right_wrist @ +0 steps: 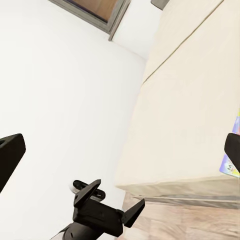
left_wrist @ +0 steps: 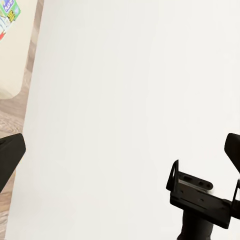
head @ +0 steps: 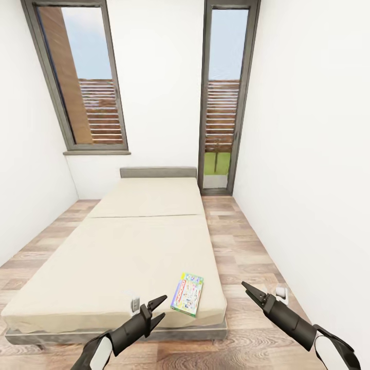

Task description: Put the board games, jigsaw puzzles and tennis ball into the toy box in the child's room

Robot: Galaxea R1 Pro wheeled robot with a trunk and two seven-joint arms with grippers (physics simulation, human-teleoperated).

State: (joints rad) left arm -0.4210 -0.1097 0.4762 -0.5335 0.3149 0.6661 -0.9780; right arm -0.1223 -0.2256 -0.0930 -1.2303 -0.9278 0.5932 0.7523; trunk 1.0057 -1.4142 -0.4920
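Facing down the length of the bed [head: 133, 241]: beige mattress, grey frame, grey headboard [head: 158, 172] at 12 o'clock against the white wall. One board game [head: 187, 293], white with a colourful border, flat on the mattress close to the near corner at about 5 o'clock of the bed, long side roughly along the bed's length. No contact with either arm.

Left jaws [head: 161, 305] at 7 o'clock of the head view, pointing toward 1 o'clock, spread moderately wide, holding nothing, tips just short of the board game's near left edge over the mattress corner. Right jaws [head: 250, 290] at 5 o'clock, pointing toward 10 o'clock over the wood-plank floor [head: 241, 241] beside the bed; seen edge-on there, but with dark fingertips [right_wrist: 11, 156] well apart at both sides of the right wrist view, so wide and holding nothing.

Tall dark-framed window [head: 79, 77] at 11 o'clock, narrower glazed door [head: 223, 97] at 1 o'clock. Slice of the board game at the corner of the left wrist view, the mattress edge below it.
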